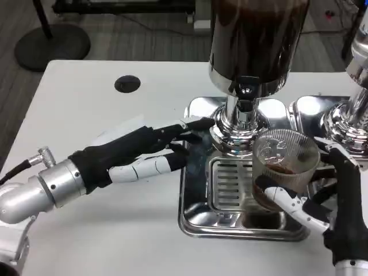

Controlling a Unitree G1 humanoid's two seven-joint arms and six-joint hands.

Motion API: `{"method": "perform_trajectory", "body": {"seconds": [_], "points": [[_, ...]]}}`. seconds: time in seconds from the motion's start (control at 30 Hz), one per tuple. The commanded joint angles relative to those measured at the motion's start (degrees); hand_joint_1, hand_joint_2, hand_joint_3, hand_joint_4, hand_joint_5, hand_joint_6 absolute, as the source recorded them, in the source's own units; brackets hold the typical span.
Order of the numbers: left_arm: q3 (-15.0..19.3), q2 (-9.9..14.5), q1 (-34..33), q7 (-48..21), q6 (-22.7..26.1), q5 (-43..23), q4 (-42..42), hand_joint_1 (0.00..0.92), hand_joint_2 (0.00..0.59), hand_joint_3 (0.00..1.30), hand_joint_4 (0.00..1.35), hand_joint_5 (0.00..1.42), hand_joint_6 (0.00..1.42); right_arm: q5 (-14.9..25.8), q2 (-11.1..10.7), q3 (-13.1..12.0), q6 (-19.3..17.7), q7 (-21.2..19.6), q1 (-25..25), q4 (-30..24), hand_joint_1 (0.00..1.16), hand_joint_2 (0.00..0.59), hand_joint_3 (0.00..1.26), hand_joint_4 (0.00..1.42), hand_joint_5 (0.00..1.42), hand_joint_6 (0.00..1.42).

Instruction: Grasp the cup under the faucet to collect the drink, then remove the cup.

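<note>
Cut off at the top edge: the dispenser tank [256,34], dark liquid behind its glass. Faucet [246,92] hard to make out against chrome glare, perhaps just above the cup's rim. Partly hidden behind the cup: the drip tray [198,218] and its slotted grate.

Ribbed clear cup [286,167] over the grate, below the tank, with a shallow layer of brown drink in the bottom. Held by the right hand [330,201], fingers wrapped round its lower wall.

Left hand [144,152] empty, fingers stretched flat toward the dispenser base, over the tray's left rim. Second chrome dispenser [351,109] clipped at the right edge.
</note>
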Motion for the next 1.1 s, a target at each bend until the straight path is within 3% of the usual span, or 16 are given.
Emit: {"method": "perform_trajectory", "body": {"seconds": [0.03,0.53,1.1], "points": [[-0.5,-0.17,-0.37,0.16,-0.9,0.74,1.29,0.0,0.096,0.11,0.08,0.14,0.27,-0.14,0.45,-0.6,-2.85,-1.97,0.75,-1.96,0.68,0.213,0.5,0.52,0.71,0.93],[-0.71,-0.36,-0.45,0.22,-1.3,1.14,2.03,0.0,0.097,0.11,0.09,0.14,0.27,-0.33,1.5,-0.19,-5.02,-2.74,4.9,-5.64,0.68,0.213,0.52,0.53,0.73,0.94],[-1.77,-0.68,0.71,-0.51,-1.35,0.96,1.99,0.0,0.097,0.11,0.1,0.14,0.27,-0.93,2.45,2.04,-7.55,-2.22,11.84,-10.74,0.68,0.216,0.53,0.54,0.74,0.95]]}}
